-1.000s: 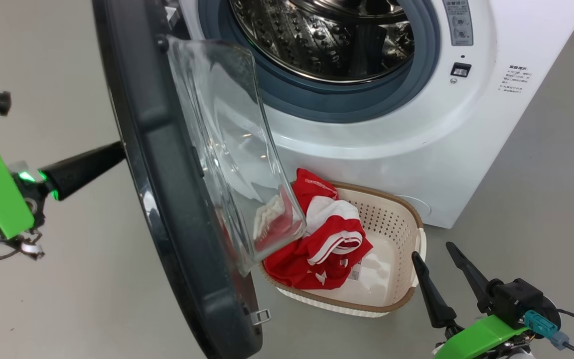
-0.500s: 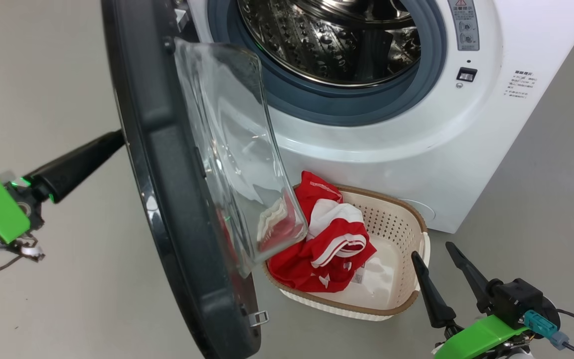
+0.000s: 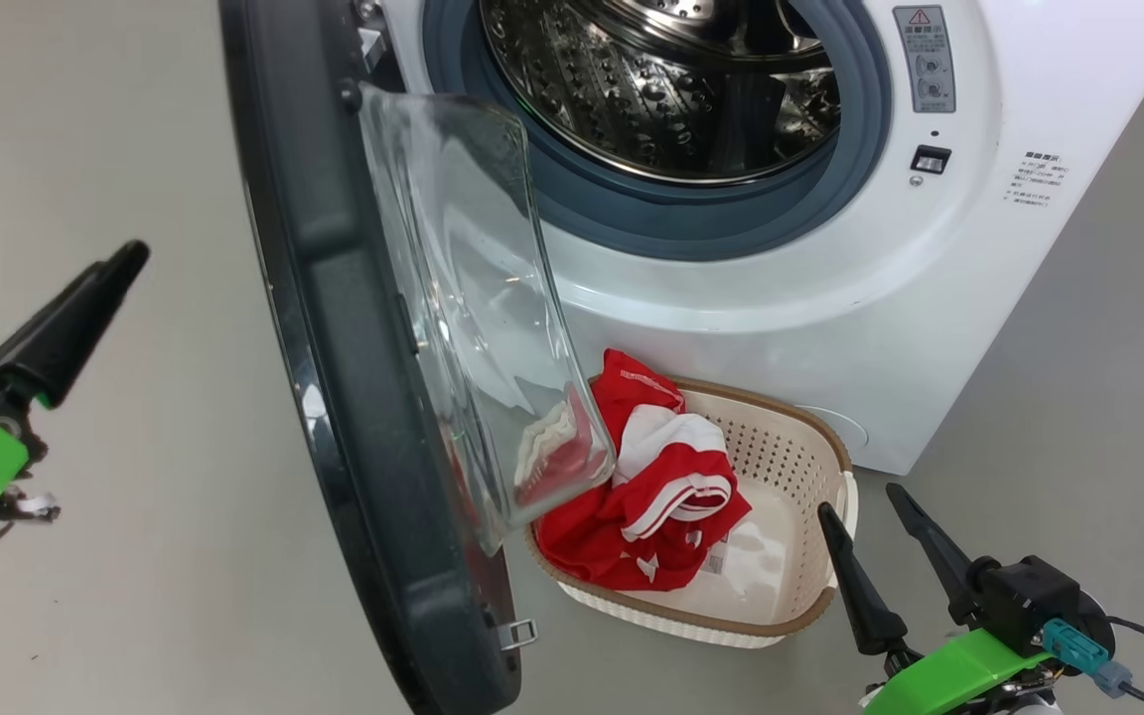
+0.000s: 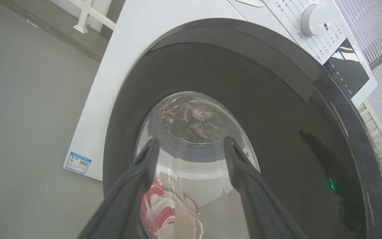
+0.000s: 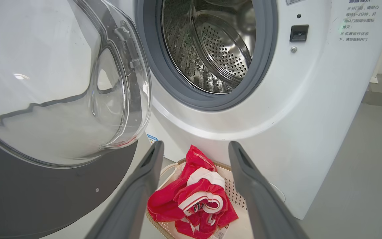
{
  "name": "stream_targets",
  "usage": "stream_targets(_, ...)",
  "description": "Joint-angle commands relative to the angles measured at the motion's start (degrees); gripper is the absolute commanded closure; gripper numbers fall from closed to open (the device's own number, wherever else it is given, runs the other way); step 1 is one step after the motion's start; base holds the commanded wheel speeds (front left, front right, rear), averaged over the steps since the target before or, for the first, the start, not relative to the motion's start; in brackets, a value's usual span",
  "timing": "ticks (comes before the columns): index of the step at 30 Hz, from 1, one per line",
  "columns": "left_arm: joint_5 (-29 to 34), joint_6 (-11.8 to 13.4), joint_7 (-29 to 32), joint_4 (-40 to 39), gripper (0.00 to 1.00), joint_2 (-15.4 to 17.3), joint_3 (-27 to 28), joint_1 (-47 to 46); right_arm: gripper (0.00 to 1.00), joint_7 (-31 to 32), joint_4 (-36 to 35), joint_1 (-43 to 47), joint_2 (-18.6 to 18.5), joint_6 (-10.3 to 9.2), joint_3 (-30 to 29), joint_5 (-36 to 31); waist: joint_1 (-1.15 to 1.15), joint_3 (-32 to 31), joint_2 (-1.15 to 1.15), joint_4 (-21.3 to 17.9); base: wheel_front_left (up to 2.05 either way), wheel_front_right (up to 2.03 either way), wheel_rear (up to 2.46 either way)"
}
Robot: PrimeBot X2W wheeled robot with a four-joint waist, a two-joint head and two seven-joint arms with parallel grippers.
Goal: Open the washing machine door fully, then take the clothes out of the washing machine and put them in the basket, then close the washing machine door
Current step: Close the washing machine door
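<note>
Right now my left claw (image 4: 191, 142) is spread wide with nothing between its two dark fingers (image 3: 56, 328); it hangs out on the outer side of the washing machine door (image 3: 334, 328), pointing at that glossy black face, clear of it and touching nothing. From that wrist I look straight at the round window in the door's middle. The door stands open, swung out to the left of the washing machine (image 3: 830, 298), its rim edge-on to my head camera and its clear glass bowl (image 3: 473, 328) bulging toward the machine. Behind it the grey gasket (image 3: 691, 223) rings the mouth of the perforated steel drum (image 3: 651, 89). My right claw (image 3: 860, 501) is likewise wide open and empty, low at the right, its fingertips just beside the right end of the basket (image 3: 790, 437). The basket sits on the grey floor (image 3: 135, 546) in front of the machine, below the drum's mouth. The clothes (image 3: 651, 516), red with white stripes, lie bunched in the basket's left half, and the lower corner of the glass bowl overlaps them in my head view, so a part shows through the glass.
</note>
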Motion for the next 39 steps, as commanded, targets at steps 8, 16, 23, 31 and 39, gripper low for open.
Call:
stream_targets(8,3.27,-0.38,-10.75,1.84,0.0,3.86,0.7,3.04,0.0,-0.37,-1.22,0.43,-0.23,0.26,1.59,0.13,0.0,-0.85,0.0,0.01,0.0,0.0,0.0)
stream_targets(16,6.25,-0.38,-21.51,4.86,0.0,4.87,-3.11,6.96,0.0,-0.37,-1.35,0.68,-0.4,0.26,1.62,0.03,0.0,-0.71,0.0,0.09,0.0,0.0,0.0)
stream_targets(23,9.65,-0.38,-31.6,9.18,0.0,5.4,-7.71,8.53,0.0,-0.37,-1.38,0.44,-0.39,0.26,1.52,-0.17,0.0,-0.33,0.0,0.06,0.0,0.0,0.0)
stream_targets(31,12.66,-0.38,-38.89,13.8,0.0,4.71,-12.04,9.49,0.0,-0.37,-1.34,0.44,-0.33,0.26,1.39,-0.22,0.0,-0.28,0.0,-0.19,0.0,0.0,0.0)
stream_targets(39,24.22,-0.38,-39.96,15.03,0.0,-0.25,-7.54,11.19,0.0,-0.37,-1.52,0.24,-0.68,0.26,0.79,-0.36,0.0,0.11,0.0,-0.28,0.0,0.0,0.0)
